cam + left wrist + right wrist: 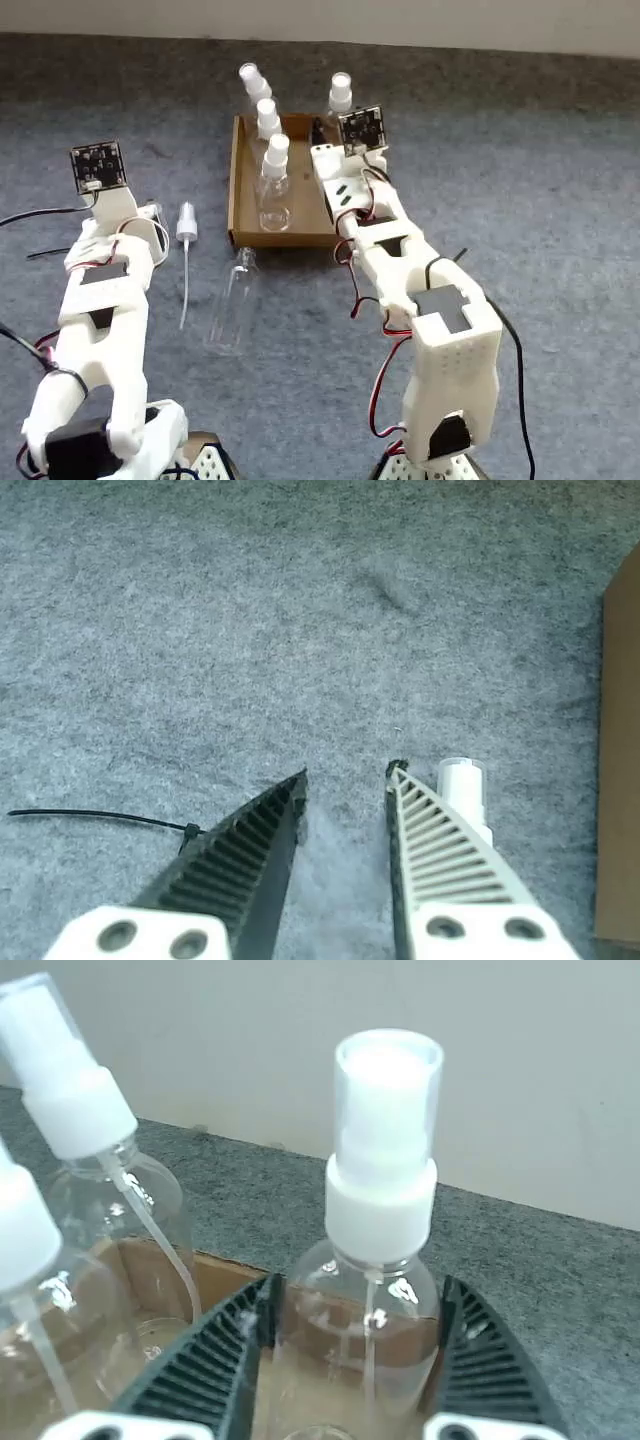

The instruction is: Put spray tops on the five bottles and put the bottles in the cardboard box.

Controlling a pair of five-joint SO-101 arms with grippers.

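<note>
Right gripper point(357, 1295), open around a white-capped clear plastic bottle point(380, 1210), should close on it where it stands in the brown cardboard box point(238, 180); left gripper point(347, 773) gapes.

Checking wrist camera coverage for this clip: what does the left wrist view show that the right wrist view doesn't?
Left wrist view: the open left gripper over the grey carpet, a loose white plastic spray top beside one finger, and a thin black cable tie by the other. Right wrist view: the right gripper open around a clear plastic bottle with a white spray top, two more topped clear bottles next to it, and a pale wall behind. Shared: the brown cardboard box and the carpet.
</note>
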